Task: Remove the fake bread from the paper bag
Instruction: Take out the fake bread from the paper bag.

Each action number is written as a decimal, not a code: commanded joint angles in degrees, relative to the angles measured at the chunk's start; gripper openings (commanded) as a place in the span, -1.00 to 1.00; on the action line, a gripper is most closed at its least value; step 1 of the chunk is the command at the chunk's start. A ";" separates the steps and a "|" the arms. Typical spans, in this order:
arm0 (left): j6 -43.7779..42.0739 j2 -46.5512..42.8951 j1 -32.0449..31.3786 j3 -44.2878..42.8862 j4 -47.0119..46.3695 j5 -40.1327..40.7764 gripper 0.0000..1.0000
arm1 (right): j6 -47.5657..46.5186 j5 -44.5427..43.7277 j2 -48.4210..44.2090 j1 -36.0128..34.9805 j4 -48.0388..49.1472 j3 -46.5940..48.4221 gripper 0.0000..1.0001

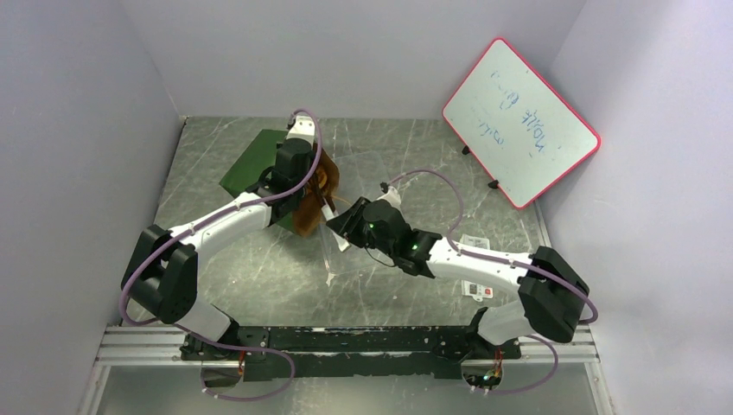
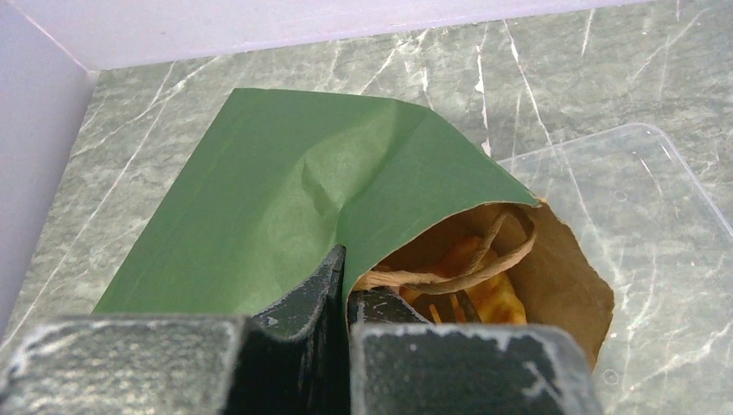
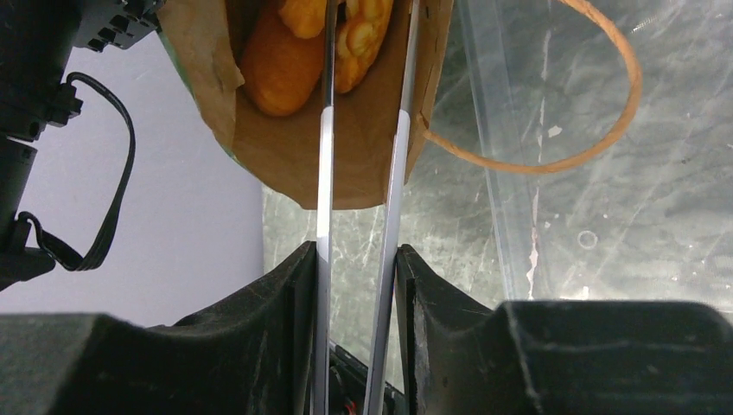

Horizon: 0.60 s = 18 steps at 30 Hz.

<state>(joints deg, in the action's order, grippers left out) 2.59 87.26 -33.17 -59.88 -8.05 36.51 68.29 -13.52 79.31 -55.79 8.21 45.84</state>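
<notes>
Marbled green tabletop (image 1: 285, 294), near far-left corner: left gripper (image 2: 347, 290) pinches dark green paper bag (image 2: 285, 190); right gripper (image 3: 359, 277) clamps metal tongs (image 3: 325, 156) straddling glossy orange fake bread (image 3: 367, 35) straight ahead.

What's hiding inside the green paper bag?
A smooth orange oval roll and a braided loaf, with metal tongs reaching in. The paper bag hides anything deeper behind its walls.
</notes>
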 commanded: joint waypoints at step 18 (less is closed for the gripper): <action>1.19 1.38 0.58 -1.89 0.21 0.40 -0.86 | -4.12 4.07 0.39 3.71 5.14 -0.41 -1.00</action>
<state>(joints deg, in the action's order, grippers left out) 2.63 88.49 -33.15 -59.96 -7.64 35.94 65.52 -9.34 82.11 -52.45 11.62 45.76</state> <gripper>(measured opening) 0.076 0.344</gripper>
